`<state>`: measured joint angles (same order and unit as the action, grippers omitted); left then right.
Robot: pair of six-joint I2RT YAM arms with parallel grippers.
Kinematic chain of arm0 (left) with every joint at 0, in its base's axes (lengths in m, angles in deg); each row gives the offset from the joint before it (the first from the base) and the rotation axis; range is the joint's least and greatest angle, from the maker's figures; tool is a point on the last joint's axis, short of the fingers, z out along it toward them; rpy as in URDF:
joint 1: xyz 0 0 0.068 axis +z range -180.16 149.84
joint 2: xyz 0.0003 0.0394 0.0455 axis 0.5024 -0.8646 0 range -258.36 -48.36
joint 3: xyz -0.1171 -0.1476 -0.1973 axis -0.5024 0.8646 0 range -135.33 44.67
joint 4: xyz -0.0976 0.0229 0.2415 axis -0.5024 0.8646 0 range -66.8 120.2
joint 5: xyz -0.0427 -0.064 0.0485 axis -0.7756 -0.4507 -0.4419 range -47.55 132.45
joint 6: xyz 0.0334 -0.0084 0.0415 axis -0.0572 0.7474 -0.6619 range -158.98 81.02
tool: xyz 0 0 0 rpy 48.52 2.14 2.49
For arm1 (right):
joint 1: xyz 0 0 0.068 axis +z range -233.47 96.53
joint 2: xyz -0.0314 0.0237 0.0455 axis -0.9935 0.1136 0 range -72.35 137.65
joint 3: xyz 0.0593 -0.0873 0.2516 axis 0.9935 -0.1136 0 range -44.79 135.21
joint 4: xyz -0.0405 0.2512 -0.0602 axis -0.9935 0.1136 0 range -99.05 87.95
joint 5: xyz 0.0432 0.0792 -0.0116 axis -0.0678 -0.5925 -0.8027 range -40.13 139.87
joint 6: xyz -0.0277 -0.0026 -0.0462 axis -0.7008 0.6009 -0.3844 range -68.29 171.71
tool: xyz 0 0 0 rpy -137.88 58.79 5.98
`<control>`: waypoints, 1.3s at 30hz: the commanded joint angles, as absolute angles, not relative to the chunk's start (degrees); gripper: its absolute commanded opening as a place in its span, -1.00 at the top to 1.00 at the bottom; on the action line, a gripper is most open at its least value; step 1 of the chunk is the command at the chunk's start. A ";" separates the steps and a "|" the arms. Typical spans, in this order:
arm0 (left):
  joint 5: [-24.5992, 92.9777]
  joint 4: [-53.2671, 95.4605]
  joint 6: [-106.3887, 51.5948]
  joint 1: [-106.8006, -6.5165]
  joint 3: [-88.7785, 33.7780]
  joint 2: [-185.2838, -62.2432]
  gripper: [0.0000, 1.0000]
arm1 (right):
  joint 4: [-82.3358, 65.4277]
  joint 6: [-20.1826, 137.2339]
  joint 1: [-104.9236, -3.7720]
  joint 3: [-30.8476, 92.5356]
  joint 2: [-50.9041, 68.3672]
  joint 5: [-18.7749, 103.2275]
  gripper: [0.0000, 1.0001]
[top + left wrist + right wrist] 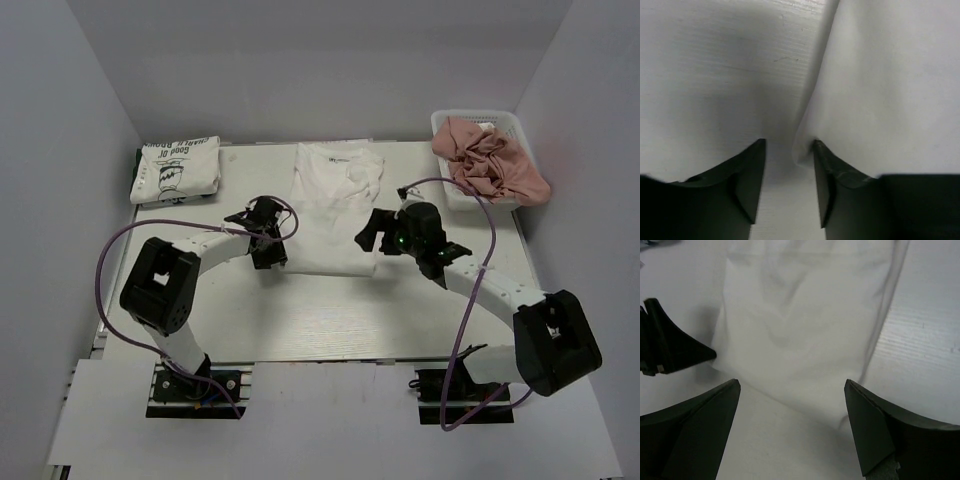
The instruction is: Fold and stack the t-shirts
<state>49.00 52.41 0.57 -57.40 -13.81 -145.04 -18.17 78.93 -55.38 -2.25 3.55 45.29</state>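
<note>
You've got the flat t-shirt (335, 200) lying in the middle of the counter (330, 310), collar away from you and hem toward the arm bases. The folded t-shirt (177, 170) with the black drawing sits well apart at the far left corner. This is thin, limp cotton: light, with no stiffness at all. It will likely sag and crease wherever it isn't supported, and it slides easily on that smooth surface. So take it by both near hem corners at once, and that's where you are. Your left fingers (745, 175) stand a little apart, low at the near-left corner. The fabric's edge curls up into the gap, but nothing is pinched yet. Your right fingers (690, 425) are spread wide and hold nothing, straddling the near-right stretch of hem, and the left arm's tip shows at the side of that wrist view. Get under every layer at the corner, because I'd judge a pinch on the top layer alone peels the shirt apart. Bite in from the edge so the cloth can't slip out, and keep both sides level so the fold line stays straight. The basket (520, 125) with the pink cloth (490, 160) sits at the far right, clear of your work.
</note>
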 commanded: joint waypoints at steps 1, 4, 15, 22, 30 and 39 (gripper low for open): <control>45.36 49.22 0.05 -56.88 -14.39 -146.61 0.01 | -15.74 81.24 -55.61 -6.71 1.05 47.40 -0.81; 41.58 48.17 -0.48 -56.88 -13.78 -148.28 0.59 | -15.38 83.43 -55.53 -9.10 0.86 47.23 -0.81; 38.76 47.55 -0.48 -56.88 -9.56 -146.54 1.00 | -14.76 86.08 -55.44 -6.74 11.93 45.74 -0.51; 38.76 46.93 -0.48 -56.88 -8.50 -144.51 1.00 | -16.16 86.87 -55.35 -7.00 15.72 43.28 0.03; 33.67 46.32 -0.48 -58.02 -5.79 -140.04 1.00 | -12.05 87.22 -55.18 -9.01 9.16 41.17 1.00; 28.92 55.18 -2.49 -59.60 -3.58 -119.83 1.00 | 9.75 85.11 -55.09 -8.24 -12.90 36.60 1.00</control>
